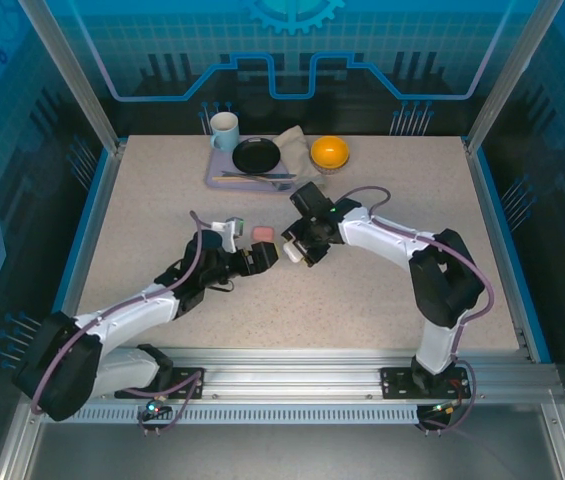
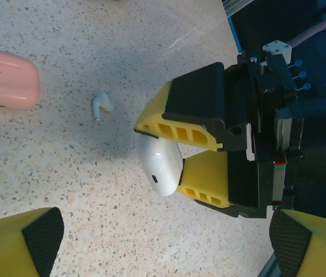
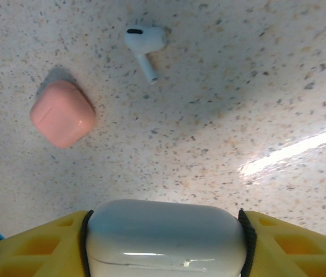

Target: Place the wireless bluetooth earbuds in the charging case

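The right tool (image 2: 163,157) clamps the glossy white rounded charging case (image 3: 163,231), apparently steadying it, while the left tool (image 2: 163,248), spread apart, hangs near the tiny white stemmed earbud (image 2: 102,105) loose on the speckled table (image 2: 151,40).

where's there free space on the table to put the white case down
Bare table left of the tray and right of the orange bowl, plus the near strip between the arms. Crowded at centre: pink case, white earbud, left gripper and right gripper.
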{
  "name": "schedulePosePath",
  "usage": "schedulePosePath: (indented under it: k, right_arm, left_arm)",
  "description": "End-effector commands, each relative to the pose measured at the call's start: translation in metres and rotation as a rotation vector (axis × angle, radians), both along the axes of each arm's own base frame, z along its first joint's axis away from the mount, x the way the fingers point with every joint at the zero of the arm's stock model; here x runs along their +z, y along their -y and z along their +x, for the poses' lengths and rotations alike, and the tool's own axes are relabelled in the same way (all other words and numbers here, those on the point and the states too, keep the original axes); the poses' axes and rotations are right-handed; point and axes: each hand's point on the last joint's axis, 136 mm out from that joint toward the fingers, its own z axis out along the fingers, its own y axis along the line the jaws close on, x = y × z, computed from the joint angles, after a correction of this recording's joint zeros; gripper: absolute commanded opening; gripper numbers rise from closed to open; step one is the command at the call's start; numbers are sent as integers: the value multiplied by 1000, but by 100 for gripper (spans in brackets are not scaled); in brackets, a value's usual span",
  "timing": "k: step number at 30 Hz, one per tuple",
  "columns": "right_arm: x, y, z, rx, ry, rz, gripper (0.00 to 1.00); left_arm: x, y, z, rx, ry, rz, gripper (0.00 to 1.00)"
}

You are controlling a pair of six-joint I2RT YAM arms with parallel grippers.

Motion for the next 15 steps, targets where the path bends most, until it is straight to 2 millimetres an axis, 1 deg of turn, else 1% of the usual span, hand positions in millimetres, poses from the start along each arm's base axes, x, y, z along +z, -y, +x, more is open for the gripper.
schedulePosePath:
  k: [1,4,10,15]
  right_arm:
    - [10,-19,3,-8,-14,64,49]
    - [18,-25,6,-3,-5,86,49]
    - [33,-30,10,1,23,119,48]
    - [40,-33,10,2,32,139,48]
  left_arm:
    - [1,6,2,-14,38,-12,93]
    - [0,10,4,-26,40,-17,89]
    - [-8,14,9,-28,32,-21,82]
    - [-4,20,16,-40,43,-31,74]
